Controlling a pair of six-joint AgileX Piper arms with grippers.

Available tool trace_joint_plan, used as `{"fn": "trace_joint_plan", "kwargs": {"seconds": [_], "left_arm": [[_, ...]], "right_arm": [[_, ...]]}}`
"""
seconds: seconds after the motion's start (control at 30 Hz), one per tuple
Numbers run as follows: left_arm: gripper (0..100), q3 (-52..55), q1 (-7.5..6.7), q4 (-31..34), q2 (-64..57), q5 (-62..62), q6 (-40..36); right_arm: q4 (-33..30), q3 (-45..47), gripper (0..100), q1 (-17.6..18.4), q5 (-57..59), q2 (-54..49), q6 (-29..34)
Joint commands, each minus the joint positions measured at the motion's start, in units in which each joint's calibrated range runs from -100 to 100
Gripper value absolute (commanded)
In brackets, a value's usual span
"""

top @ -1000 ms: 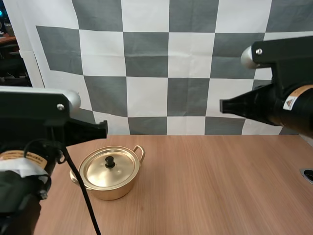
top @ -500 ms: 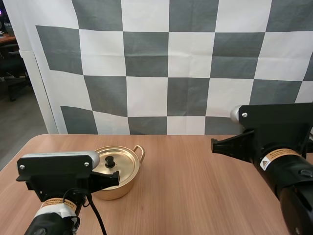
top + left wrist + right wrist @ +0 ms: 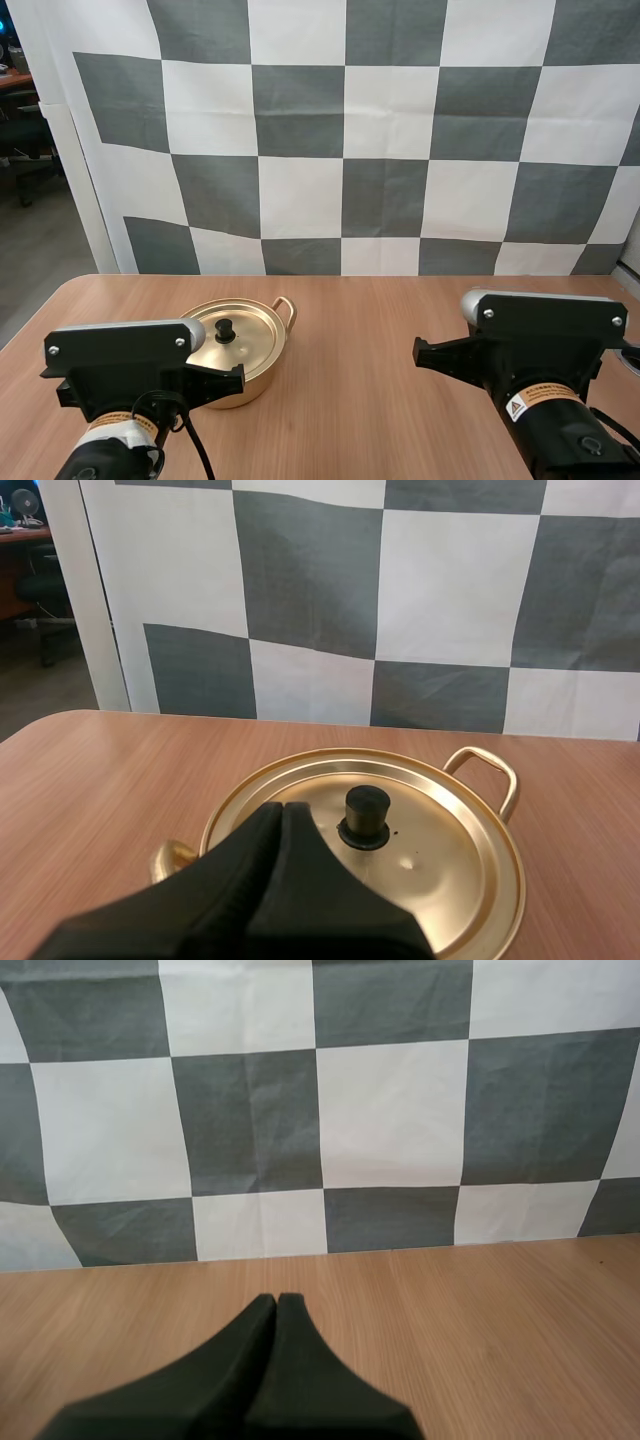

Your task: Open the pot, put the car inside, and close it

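High view: a gold pot [image 3: 262, 368] stands on the wooden worktop [image 3: 370, 330], left of centre. Its lid [image 3: 250, 335] is seated and closed, with a black knob [image 3: 226, 329] at the lid's middle and a loop handle [image 3: 287, 308] on the right side. The left arm [image 3: 115, 365] sits low at the near edge, just in front of the pot and hiding its near rim. The right arm [image 3: 545, 340] is well apart from the pot, over the worktop.

Left wrist view: the left end effector [image 3: 281, 812] has its fingers pressed together as one dark wedge, holding nothing, with the tip above the lid and just short of the knob.

Right wrist view: the right end effector [image 3: 277, 1303] is likewise closed on nothing and points out over the worktop.
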Motion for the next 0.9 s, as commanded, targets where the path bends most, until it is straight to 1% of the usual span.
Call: {"fn": "trace_joint_plan", "kwargs": {"seconds": [0.0, 0.23, 0.37, 0.47, 0.87], "left_arm": [[0, 0.0, 0.00, 0.2, 0.0, 0.0, 0.0], [0, 0.0, 0.00, 0.2, 0.0, -1.3, 0.0], [0, 0.0, 0.00, 0.2, 0.0, -1.3, 0.0], [0, 0.0, 0.00, 0.2, 0.0, -1.3, 0.0], [0, 0.0, 0.00, 0.2, 0.0, -1.3, 0.0]], "right_arm": [[0.0, 2.7, 0, 0.0, -0.3, -0.7, 0.0], [0.9, 5.1, 0, 0.0, -0.1, -4.9, 0.0], [2.7, 5.1, 0, 0.0, 6.3, -8.4, 0.0], [4.5, 5.1, 0, 0.0, 8.3, -8.4, 0.0], [4.6, 5.1, 0, 0.0, 8.3, -8.4, 0.0]]}}
